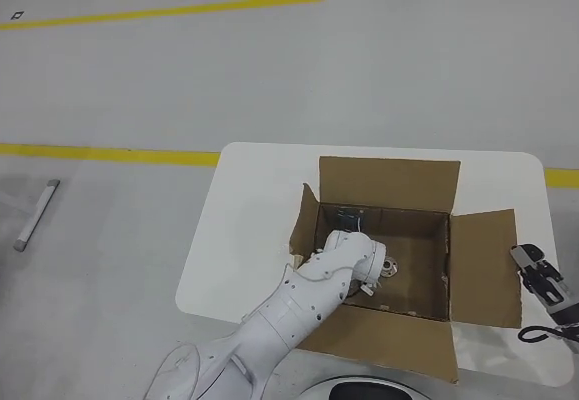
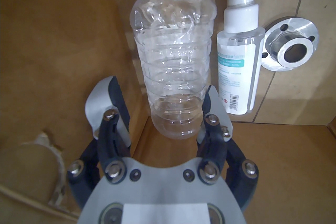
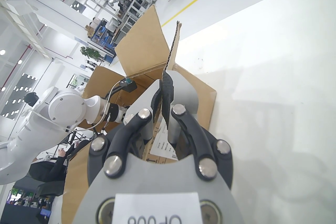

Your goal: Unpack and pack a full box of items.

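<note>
Cardboard flap (image 3: 141, 46) pinched by right hand (image 3: 164, 79); left hand (image 2: 160, 88) released astride clear bottle (image 2: 173, 46).

The spray bottle (image 2: 237, 57) carries a white label with a teal band, lines of fine print too small to make out, and a barcode near its base. A white sticker on the right gripper (image 3: 167, 79) body shows upside-down characters, cut off at the frame edge. A printed white label on the cardboard box (image 3: 139, 51) wall is illegible.

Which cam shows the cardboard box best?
Top view: the whole box, all four flaps open. Left wrist view gives inner walls; right wrist view, one flap in the right gripper.
</note>
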Action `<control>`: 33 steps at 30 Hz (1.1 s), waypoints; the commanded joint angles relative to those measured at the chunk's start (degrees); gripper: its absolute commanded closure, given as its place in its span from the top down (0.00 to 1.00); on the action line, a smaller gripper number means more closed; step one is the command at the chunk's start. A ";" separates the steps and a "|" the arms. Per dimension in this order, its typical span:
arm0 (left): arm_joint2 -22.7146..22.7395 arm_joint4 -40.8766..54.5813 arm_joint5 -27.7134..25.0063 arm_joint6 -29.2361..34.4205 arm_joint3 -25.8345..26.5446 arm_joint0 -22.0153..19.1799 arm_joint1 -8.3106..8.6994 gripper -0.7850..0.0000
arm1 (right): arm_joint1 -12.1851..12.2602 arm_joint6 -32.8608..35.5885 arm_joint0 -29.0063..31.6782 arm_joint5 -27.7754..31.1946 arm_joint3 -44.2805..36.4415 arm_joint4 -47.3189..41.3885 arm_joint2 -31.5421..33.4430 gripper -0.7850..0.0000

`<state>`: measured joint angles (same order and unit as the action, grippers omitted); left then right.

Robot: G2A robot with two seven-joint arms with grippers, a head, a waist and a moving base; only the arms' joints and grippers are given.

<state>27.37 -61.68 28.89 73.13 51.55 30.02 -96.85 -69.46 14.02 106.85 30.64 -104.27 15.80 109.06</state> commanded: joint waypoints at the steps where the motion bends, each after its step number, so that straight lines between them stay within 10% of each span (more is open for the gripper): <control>1: 0.24 0.10 -0.09 -0.33 -0.79 0.04 -0.35 0.97 | 0.00 -0.02 0.02 0.11 0.03 -0.07 -0.02 0.00; 23: 3.52 0.47 -3.10 -4.25 -7.48 0.22 -3.12 0.80 | 0.11 0.17 -0.28 -0.37 0.42 -0.21 -0.01 0.00; 33: 4.42 0.30 -4.02 -4.99 -10.39 0.02 -4.35 0.45 | 0.13 0.00 -0.31 -0.26 0.71 -0.20 -0.05 0.00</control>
<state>31.68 -61.42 24.97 68.19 41.42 30.07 -101.10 -69.33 14.04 106.54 30.37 -103.58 15.59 109.02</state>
